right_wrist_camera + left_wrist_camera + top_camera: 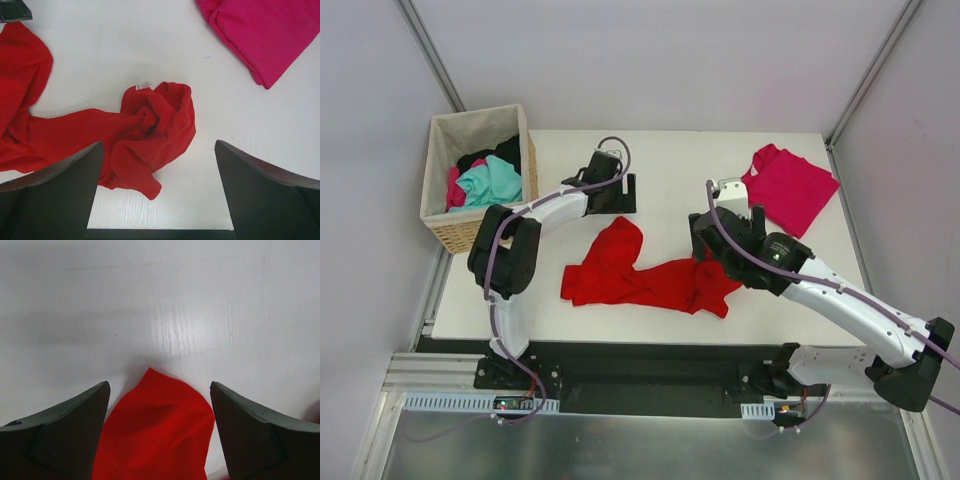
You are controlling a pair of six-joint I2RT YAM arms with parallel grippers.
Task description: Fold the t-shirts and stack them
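The red t-shirt (640,275) lies crumpled and stretched out in the middle of the table (670,170). The left gripper (159,390) has its jaws wide apart. One rounded end of the red shirt lies between them, and I cannot tell if they touch it. The right gripper (159,145) is also spread and holds nothing. The bunched part of the shirt, with a small white label (144,85), lies on the table, well below its jaws. The pink t-shirt (790,188) lies folded near the far right corner, apart from the red one.
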